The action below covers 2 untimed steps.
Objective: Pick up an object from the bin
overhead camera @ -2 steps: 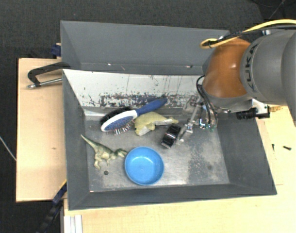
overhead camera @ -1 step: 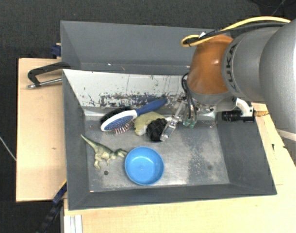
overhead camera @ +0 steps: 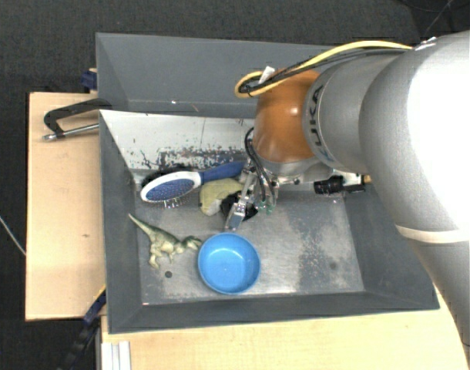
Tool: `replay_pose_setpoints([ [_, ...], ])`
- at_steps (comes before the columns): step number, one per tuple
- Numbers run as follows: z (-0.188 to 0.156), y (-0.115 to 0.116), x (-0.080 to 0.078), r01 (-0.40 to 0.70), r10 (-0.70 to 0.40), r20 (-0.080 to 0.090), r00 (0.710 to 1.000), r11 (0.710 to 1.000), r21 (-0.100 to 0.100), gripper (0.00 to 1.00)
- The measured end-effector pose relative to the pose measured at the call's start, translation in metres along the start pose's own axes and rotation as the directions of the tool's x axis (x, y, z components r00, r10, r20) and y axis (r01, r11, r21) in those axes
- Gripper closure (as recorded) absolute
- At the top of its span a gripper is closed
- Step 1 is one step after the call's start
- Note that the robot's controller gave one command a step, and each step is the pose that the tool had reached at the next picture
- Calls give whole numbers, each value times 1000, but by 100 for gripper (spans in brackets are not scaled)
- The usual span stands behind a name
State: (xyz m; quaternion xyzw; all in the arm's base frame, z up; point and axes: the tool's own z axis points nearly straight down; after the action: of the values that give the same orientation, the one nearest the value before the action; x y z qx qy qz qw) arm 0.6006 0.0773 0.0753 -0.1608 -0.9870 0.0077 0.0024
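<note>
- The gripper is hanging low inside the bin, near the middle of its floor and towards the back wall.
- The arm is reaching in from the right, with its orange cover sitting just above the gripper.
- A pale yellow lump is lying just to the left of the gripper tip, touching it or very nearly so; it is resting beside the jaws rather than plainly between them.
- Whether the jaws are standing apart or together is not something the view is making clear.
- A brush with a blue-and-white head is lying to the left of the lump, its blue handle running behind the lump towards the gripper.
- A blue bowl is sitting mouth up just in front of the gripper, close to the front wall.
- A toy dinosaur is lying to the left of the bowl, well apart from the gripper.
</note>
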Motion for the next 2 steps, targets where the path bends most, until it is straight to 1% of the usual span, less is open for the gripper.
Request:
replay_pose_setpoints([
  [1, 0, 18, 58, -86, 86, 14, 996, 996, -22, 0],
  [2, -2, 20, 58, -82, 82, 5, 997, 996, -23, 100],
])
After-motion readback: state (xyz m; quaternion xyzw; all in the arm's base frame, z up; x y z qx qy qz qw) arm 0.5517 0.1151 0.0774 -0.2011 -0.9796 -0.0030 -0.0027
